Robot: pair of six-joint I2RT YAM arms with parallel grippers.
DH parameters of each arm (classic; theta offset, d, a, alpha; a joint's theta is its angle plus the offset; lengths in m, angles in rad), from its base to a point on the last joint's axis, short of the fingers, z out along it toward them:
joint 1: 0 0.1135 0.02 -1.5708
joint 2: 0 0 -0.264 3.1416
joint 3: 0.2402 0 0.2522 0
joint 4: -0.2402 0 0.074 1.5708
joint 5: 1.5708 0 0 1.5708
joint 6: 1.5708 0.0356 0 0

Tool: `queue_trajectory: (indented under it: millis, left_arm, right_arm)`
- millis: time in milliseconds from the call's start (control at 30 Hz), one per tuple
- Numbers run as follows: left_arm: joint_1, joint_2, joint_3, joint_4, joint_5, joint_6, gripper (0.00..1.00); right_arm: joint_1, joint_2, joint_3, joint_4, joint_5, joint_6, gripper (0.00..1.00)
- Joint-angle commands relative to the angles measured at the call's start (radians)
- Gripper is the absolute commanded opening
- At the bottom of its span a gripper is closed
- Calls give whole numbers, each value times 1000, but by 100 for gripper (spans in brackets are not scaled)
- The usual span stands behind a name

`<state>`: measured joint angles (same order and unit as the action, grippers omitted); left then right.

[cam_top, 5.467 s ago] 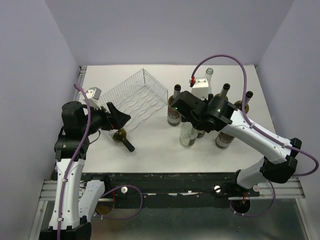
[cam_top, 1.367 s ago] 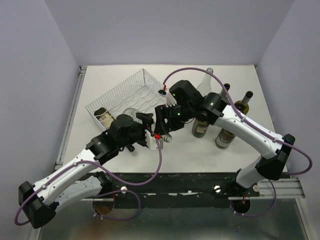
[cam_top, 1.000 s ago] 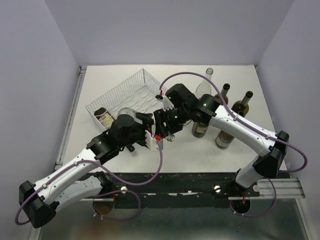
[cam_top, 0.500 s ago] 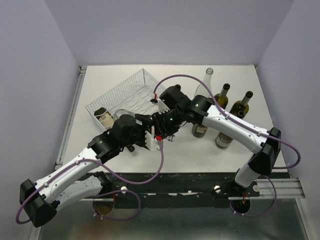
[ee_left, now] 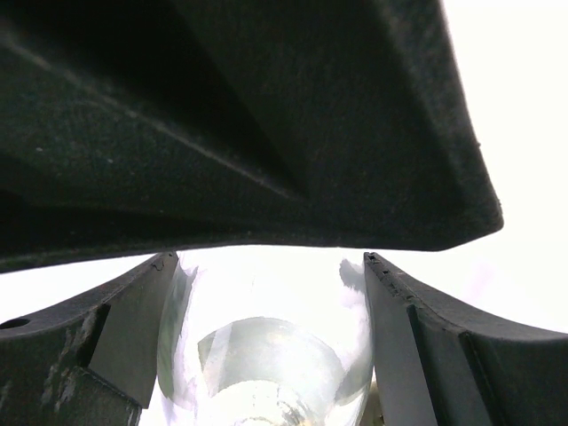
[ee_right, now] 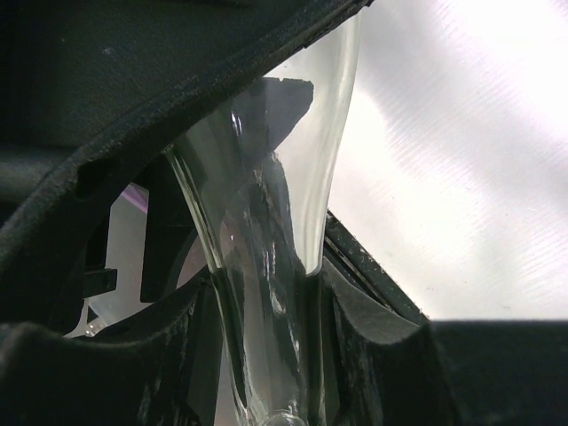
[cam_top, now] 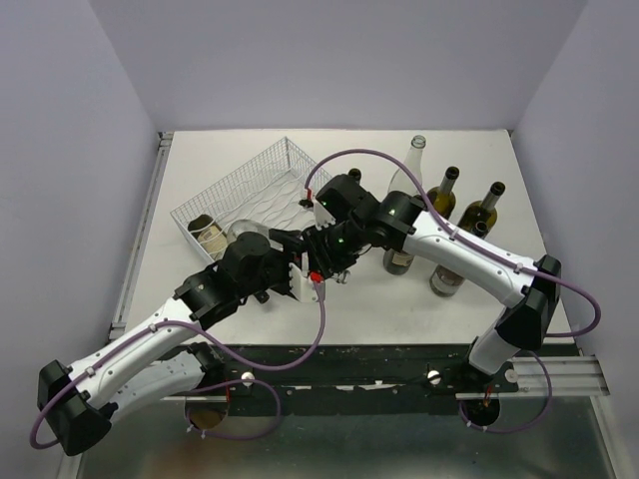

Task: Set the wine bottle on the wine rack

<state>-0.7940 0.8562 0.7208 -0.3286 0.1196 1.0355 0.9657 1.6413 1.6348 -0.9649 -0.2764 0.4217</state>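
A clear glass wine bottle [cam_top: 252, 229] hangs on its side just off the near right edge of the white wire wine rack [cam_top: 262, 185]. My left gripper [cam_top: 284, 242] is shut on its wide body, which fills the gap between the fingers in the left wrist view [ee_left: 266, 355]. My right gripper [cam_top: 325, 249] is shut on its neck [ee_right: 266, 346], pressed between both pads. A green labelled bottle [cam_top: 207, 234] lies in the rack's near left groove. Both arms cover most of the clear bottle from above.
Several upright bottles stand at the right: a clear one [cam_top: 409, 165] at the back and dark ones [cam_top: 443, 192], [cam_top: 485, 208], [cam_top: 399, 254], [cam_top: 448, 276]. The right arm passes close over them. Purple cables loop above both arms.
The right gripper and the clear bottle have shifted a little left toward the rack. The right arm has stretched further left. Five seconds ago the grippers were apart, and a dark bottle lay by the left one.
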Motion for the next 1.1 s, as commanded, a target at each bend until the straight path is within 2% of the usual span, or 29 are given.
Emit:
queue_trajectory:
  millis: [0, 100, 567, 733, 900, 1067]
  left_arm:
    - [-2, -95, 17, 283, -34, -87, 84]
    - [-2, -112, -1, 261, -44, -104, 99]
    - [-4, -187, -81, 224, -112, -117, 99]
    - [-4, -241, -87, 211, -153, -164, 99]
    - [-2, -310, -57, 175, -254, -300, 99]
    - [-1, -303, 81, 34, -464, -587, 99]
  right_arm:
    - [10, -12, 10, -41, 154, 3, 1]
    - [10, -29, 20, -43, 174, 15, 1]
    - [10, -84, 43, -74, 221, 35, 1]
    - [10, -93, 14, -71, 206, 38, 1]
    - [11, -101, -59, -35, 177, 31, 1]
    - [11, -94, -118, 14, 155, 25, 1]
